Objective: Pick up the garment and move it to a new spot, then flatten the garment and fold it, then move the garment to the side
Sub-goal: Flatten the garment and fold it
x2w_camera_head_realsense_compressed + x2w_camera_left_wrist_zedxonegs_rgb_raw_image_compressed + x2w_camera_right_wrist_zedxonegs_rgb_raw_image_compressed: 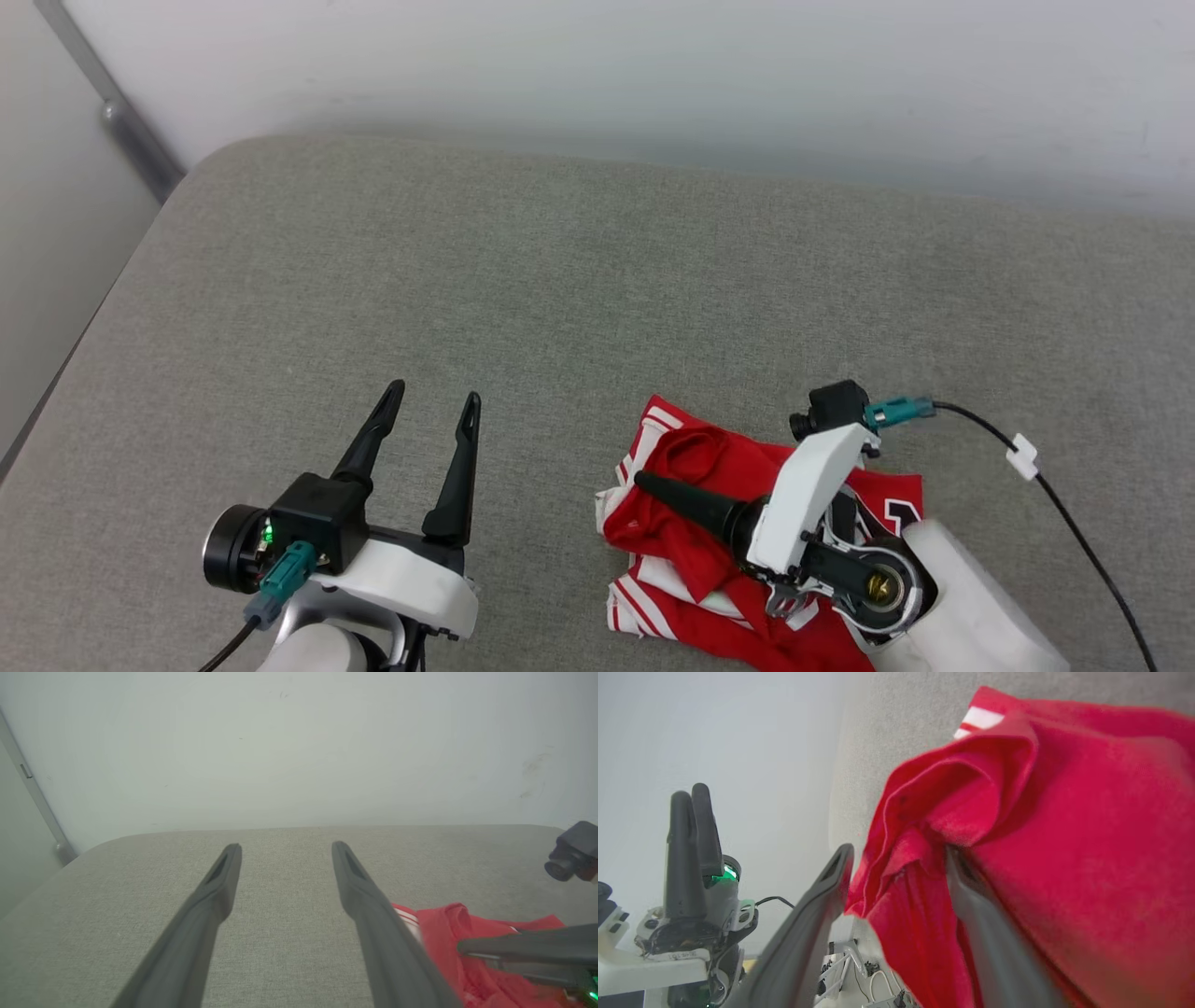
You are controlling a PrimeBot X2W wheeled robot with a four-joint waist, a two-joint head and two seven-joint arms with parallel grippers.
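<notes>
The crumpled red jersey T-shirt with white striped trim (658, 546) lies on the soft grey cloth pad (560, 280), and one red fold sits between the right gripper's (899, 858) two dark fingers, which stand apart. I think it should squeeze that fold deep between the fingers, then lift slowly. The left gripper (435, 392) is spread wide over bare pad, the shirt beside its right finger.

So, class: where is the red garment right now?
In the head view the garment lies bunched on the grey cushion, lower right of centre, under the right end effector; the left end effector stands apart to its left.
</notes>
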